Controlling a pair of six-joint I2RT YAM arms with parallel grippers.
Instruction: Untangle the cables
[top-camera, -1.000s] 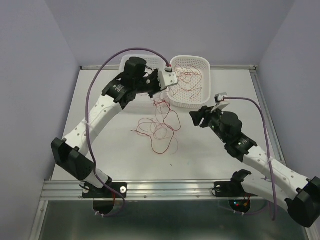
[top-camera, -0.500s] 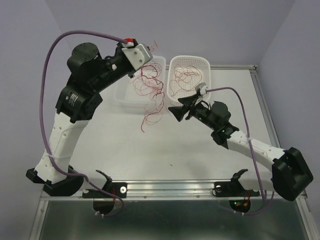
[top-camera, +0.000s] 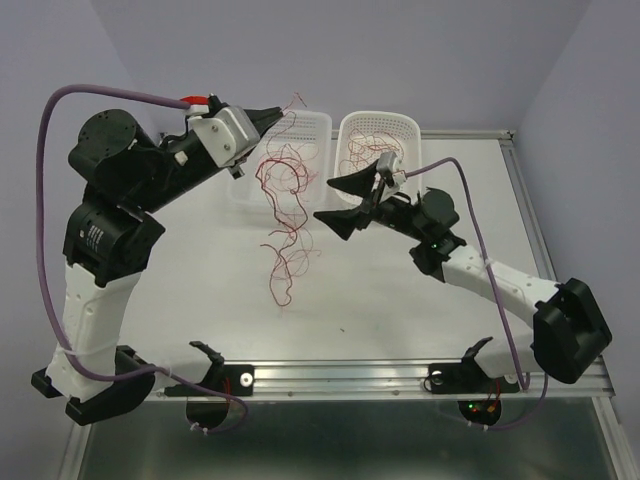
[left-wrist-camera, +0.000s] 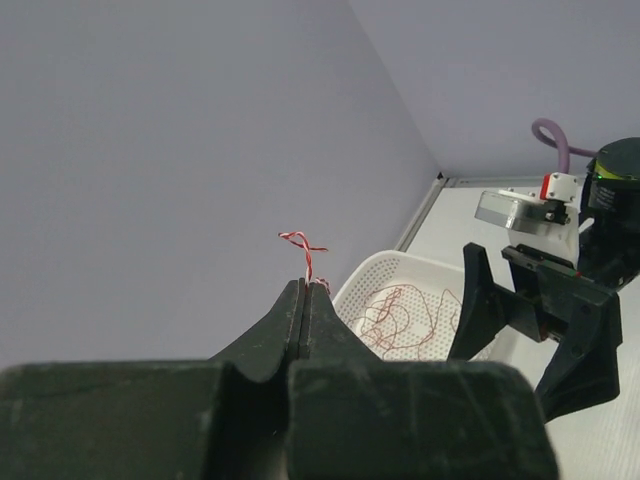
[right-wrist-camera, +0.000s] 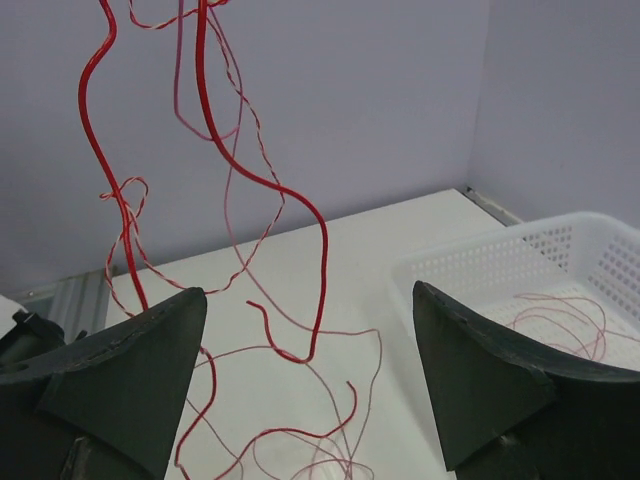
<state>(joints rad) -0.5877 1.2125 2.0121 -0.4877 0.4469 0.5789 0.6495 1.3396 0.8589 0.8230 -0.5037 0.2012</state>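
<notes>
My left gripper (top-camera: 277, 111) is raised high and shut on the top end of a tangle of thin red cables (top-camera: 284, 190). The tangle hangs down in loops, and its lowest strands (top-camera: 280, 290) reach the table. In the left wrist view the jaws (left-wrist-camera: 304, 291) are closed, with a twisted red-white end (left-wrist-camera: 304, 246) poking out above them. My right gripper (top-camera: 325, 200) is wide open and empty, just right of the hanging cables. In the right wrist view the red strands (right-wrist-camera: 317, 240) dangle ahead between its fingers (right-wrist-camera: 125, 365). More red cables (top-camera: 372, 150) lie in the white basket.
A white perforated basket (top-camera: 407, 135) stands at the back centre-right and also shows in the wrist views (left-wrist-camera: 372, 275) (right-wrist-camera: 560, 250). A clear tray (top-camera: 318, 124) sits left of it, behind the hanging cables. Purple walls close in the back and both sides.
My left arm has swung up and to the left, lifting the cables off the table so they hang longer. My right gripper has moved left toward the hanging strands.
</notes>
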